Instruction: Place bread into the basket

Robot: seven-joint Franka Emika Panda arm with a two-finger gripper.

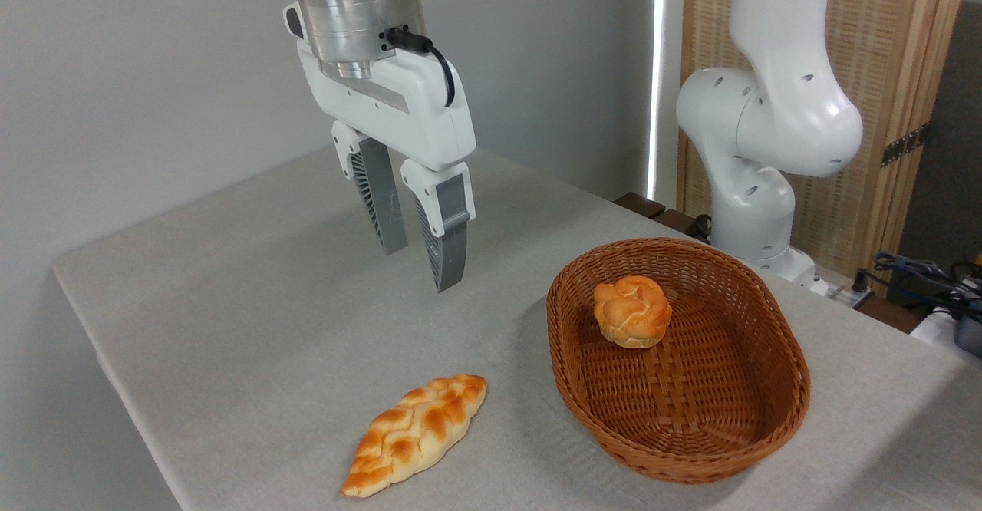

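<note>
The bread (415, 433), a long, flat, leaf-shaped braided loaf with a golden-orange crust, pale seams and pointed ends, lies flat on the grey table (230, 304) near its front edge, its long axis running diagonally from the lower-left tip to the upper-right tip, which points toward the basket. Above and behind it the gripper (424, 269) hangs in the air with its two fingers apart and nothing between them. To the right, apart from the loaf, stands the oval brown wicker basket (775, 411), holding a small round knotted bun (632, 311) near its far end.
</note>
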